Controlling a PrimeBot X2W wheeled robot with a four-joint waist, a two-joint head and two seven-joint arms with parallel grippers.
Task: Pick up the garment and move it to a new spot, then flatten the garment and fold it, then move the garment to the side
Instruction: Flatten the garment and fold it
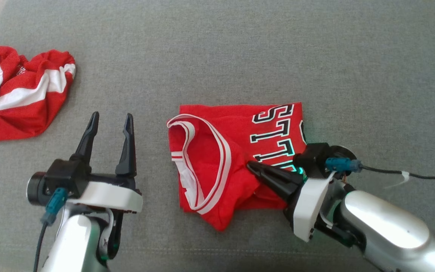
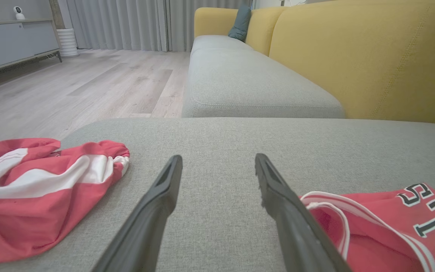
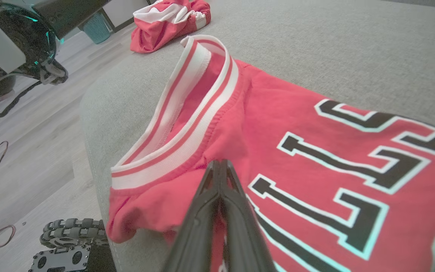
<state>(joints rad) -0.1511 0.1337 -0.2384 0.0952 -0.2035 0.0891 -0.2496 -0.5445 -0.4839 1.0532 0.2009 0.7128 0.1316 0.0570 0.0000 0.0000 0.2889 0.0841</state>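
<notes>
Folded jersey under right gripper, fingers clenched, tips touching cloth; left gripper released, just beside jersey's collar end

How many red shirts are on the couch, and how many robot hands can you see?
Red garments: 2 (folded lettered jersey, crumpled red-and-white garment)
Grippers: 2 (left gripper, right gripper)
Total: 4

Two red garments, two end effectors
</notes>
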